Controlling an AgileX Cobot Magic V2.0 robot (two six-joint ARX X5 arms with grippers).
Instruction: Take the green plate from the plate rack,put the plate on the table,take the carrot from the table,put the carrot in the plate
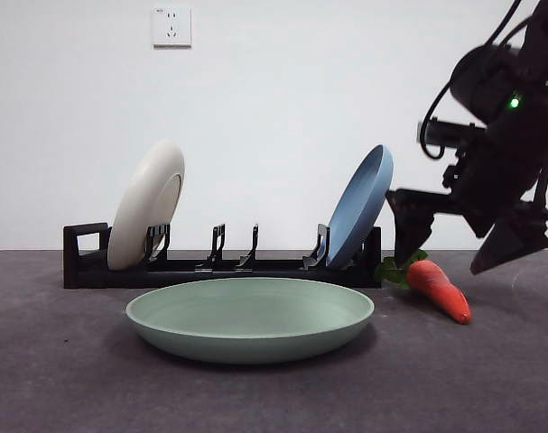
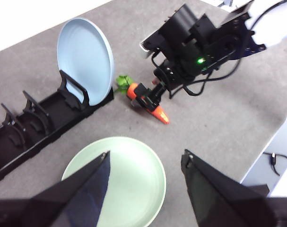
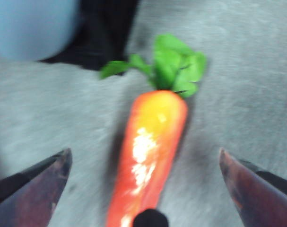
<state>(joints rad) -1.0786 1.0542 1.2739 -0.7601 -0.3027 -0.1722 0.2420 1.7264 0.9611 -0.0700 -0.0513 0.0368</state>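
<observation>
The carrot [image 1: 441, 289] lies on the desk [image 1: 66, 379] at about three o'clock of the green plate [image 1: 250, 317], leaves toward the plate rack [image 1: 219, 268]. The right tool [image 1: 461, 236] straddles it, spread wide. The left tool [image 2: 145, 163] hangs spread over the plate.

Green plate [image 1: 250, 318] on table [image 1: 57, 379] before plate rack [image 1: 84, 257]; carrot [image 1: 439, 290] right of plate.
</observation>
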